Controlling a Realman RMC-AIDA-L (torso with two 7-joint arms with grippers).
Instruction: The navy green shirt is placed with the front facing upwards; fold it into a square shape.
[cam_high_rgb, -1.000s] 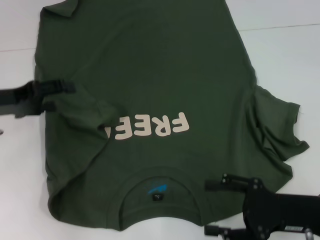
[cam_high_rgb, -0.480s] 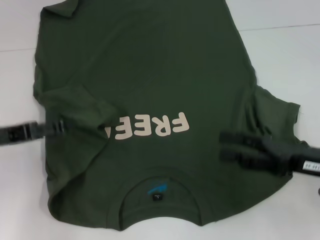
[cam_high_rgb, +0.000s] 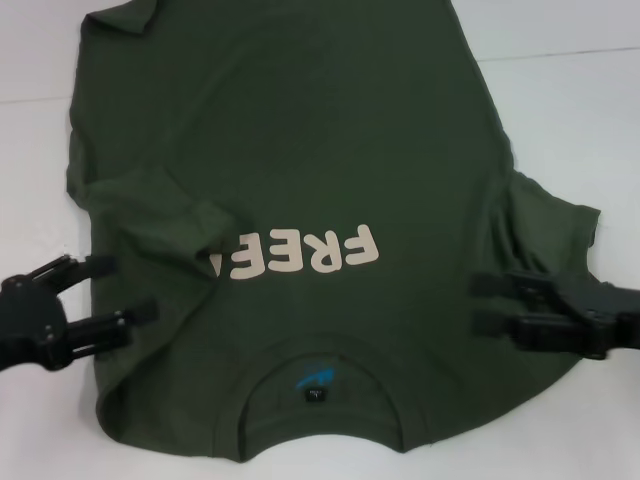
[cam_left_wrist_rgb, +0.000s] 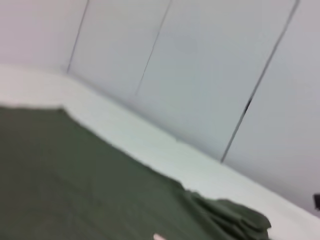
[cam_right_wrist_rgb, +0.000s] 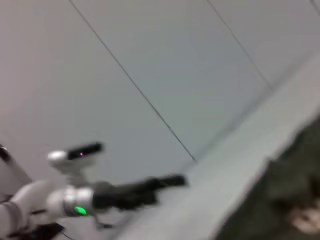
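Head view: navy green shirt (cam_high_rgb: 300, 200) flat on desk (cam_high_rgb: 570, 110), one sleeve tucked in, main folds left. Left gripper (cam_high_rgb: 105, 292) and right gripper (cam_high_rgb: 492, 303) fingers apart at its sides.

The navy green shirt (cam_high_rgb: 300, 180) runs past the head view's top edge, so its hem is out of sight. A fold covers the end of the cream "FREE!" print (cam_high_rgb: 300, 254). The left gripper (cam_high_rgb: 100, 290) and right gripper (cam_high_rgb: 490, 302) are cut off at the side edges. Both wrist views are blurred; a distant arm (cam_right_wrist_rgb: 100, 192) appears smeared.
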